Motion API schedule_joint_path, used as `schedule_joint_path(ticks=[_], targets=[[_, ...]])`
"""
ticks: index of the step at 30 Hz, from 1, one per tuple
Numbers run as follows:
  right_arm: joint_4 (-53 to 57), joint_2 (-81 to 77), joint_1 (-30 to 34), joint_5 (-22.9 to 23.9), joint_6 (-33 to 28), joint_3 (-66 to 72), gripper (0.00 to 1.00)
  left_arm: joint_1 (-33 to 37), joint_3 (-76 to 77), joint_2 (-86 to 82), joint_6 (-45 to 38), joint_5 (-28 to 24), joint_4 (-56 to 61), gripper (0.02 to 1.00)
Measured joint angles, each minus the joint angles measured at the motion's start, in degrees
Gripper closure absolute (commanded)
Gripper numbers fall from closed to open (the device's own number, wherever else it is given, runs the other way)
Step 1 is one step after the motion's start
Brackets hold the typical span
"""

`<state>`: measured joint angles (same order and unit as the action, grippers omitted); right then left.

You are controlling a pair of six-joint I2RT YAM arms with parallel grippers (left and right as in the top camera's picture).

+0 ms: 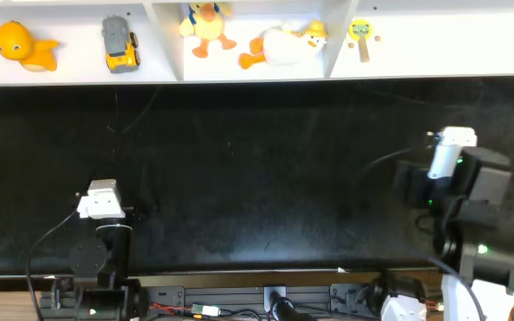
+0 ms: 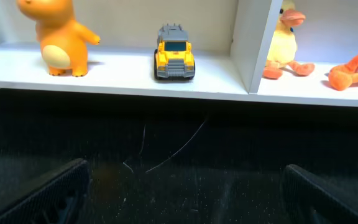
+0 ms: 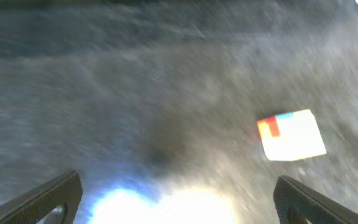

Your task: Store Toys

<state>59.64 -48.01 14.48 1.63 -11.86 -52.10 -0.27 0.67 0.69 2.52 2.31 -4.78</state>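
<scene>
Toys stand in a white shelf [image 1: 257, 71] along the table's far edge. An orange figure [image 1: 25, 45] [image 2: 63, 37] and a yellow-grey truck [image 1: 120, 45] [image 2: 174, 53] share the left compartment. A yellow duck plush [image 1: 207, 27] [image 2: 284, 38] and a white duck plush [image 1: 284, 45] lying down fill the middle one. A small green-yellow toy [image 1: 361, 36] is in the right one. My left gripper [image 1: 103, 201] [image 2: 185, 186] is open with nothing in it, raised over the black mat, facing the truck from a distance. My right gripper [image 1: 444, 156] [image 3: 178, 193] hangs open over the mat at the right.
The black mat [image 1: 257, 169] covers the whole table between the arms and the shelf. A small white card with a red and blue mark [image 3: 291, 135] lies on the mat ahead of the right gripper. A bright glare spot [image 3: 160, 208] shows between the right fingers.
</scene>
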Motion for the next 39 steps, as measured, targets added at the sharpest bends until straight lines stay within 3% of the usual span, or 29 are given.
schedule_joint_path(ticks=[18, 30, 39], targets=[[5.7, -9.5, 24.0, -8.8, -25.4, 0.0, 0.003, 0.0, 0.0, 0.0, 0.0, 0.0, 0.0, 0.02], [5.2, -9.5, 37.5, -10.2, -39.8, 0.0, 0.005, 0.0, 0.0, 0.0, 0.0, 0.0, 0.0, 0.02], [-1.3, -12.7, 46.2, -10.9, -49.4, 0.0, 0.016, 0.0, 0.0, 0.0, 0.0, 0.0, 0.0, 0.02]])
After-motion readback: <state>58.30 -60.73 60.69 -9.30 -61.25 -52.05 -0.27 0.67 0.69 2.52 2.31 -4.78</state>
